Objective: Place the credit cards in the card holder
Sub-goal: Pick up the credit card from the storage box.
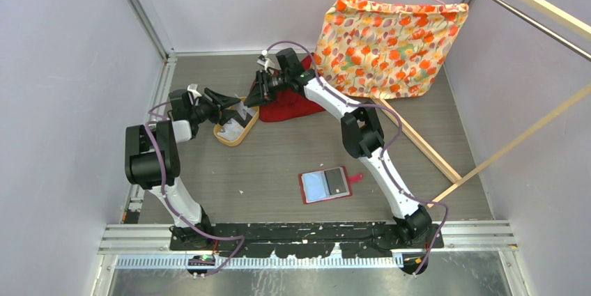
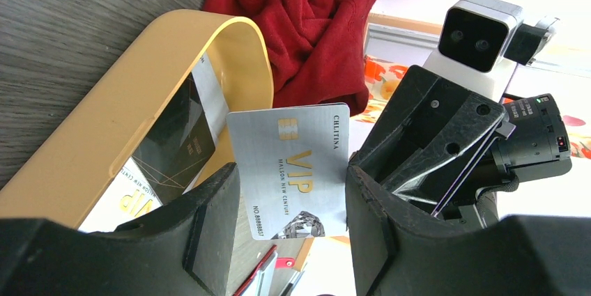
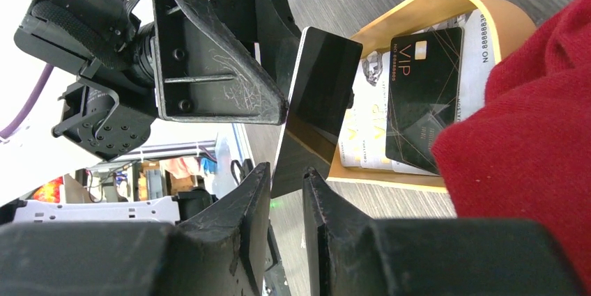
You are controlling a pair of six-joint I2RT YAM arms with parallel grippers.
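Observation:
My left gripper is shut on a silver VIP credit card, pinching it by its side edges above the tan oval tray. My right gripper has its jaws narrowly open, straddling the low edge of that card, whose dark back faces this camera. More credit cards lie in the tray: a dark one on top of whitish ones. The red card holder lies open and flat on the table, nearer the arm bases, away from both grippers.
A crumpled red cloth lies just right of the tray, under the right forearm. A floral fabric bag hangs on a hanger at the back right. Wooden bars cross the right side. Grey walls close in left and right.

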